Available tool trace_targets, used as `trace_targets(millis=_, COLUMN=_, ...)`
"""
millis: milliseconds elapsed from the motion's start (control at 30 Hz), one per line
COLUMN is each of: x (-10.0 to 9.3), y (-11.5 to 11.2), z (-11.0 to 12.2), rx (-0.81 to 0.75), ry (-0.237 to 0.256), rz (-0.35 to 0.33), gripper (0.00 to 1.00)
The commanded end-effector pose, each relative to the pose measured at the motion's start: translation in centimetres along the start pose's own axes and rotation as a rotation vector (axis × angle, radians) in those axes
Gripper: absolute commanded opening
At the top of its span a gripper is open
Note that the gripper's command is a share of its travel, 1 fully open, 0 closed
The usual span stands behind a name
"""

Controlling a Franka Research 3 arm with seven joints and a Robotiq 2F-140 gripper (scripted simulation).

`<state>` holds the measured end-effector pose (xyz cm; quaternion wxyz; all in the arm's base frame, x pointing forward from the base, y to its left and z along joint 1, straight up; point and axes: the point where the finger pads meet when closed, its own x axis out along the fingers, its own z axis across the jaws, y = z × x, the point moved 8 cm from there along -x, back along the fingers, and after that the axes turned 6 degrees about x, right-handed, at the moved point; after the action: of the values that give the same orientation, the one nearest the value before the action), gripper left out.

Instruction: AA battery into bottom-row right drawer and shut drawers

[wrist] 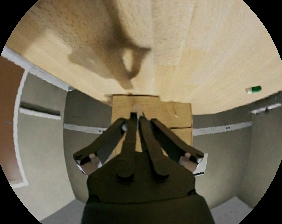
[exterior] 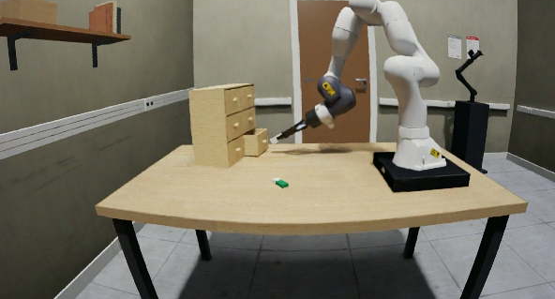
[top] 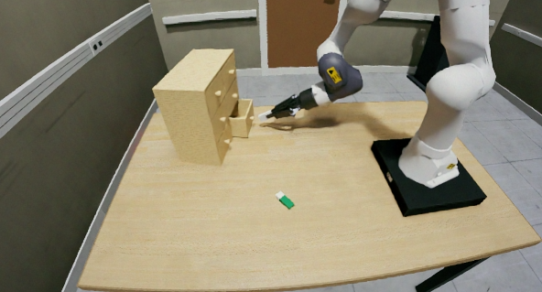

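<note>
The wooden chest (top: 188, 124) (exterior: 208, 127) (wrist: 183, 120) stands upright. Its bottom-row right drawer (top: 240, 128) (exterior: 256, 145) (wrist: 123, 104) is pulled partway out; the other drawers look shut. My gripper (top: 264, 116) (exterior: 275, 140) (wrist: 136, 109) is shut and empty, tilted down towards the chest. Its fingertips are just in front of the open drawer's knob, with a small gap in the top and exterior views. I see no AA battery; only a little of the drawer's inside shows, and its floor is hidden.
A green and white USB stick (top: 286, 200) (exterior: 280, 183) (wrist: 254, 90) lies on the table (top: 192, 243) (exterior: 187, 201), nearer the top and exterior views than the chest. The arm's black base (top: 439, 199) (exterior: 422, 180) stands at the right of the table.
</note>
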<state>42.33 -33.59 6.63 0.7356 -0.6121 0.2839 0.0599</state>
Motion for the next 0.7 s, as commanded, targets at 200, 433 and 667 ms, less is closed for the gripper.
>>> trace_targets(millis=200, x=1.2, y=-0.5, z=0.0, rx=-0.002, ry=0.002, rz=0.005, gripper=0.10)
trace_targets(millis=433, x=2.2, y=-1.1, z=0.1, rx=-0.002, ry=0.002, rz=0.005, gripper=0.10)
trace_targets(millis=667, x=3.1, y=-1.6, z=0.1, rx=-0.002, ry=0.002, rz=0.005, gripper=0.10)
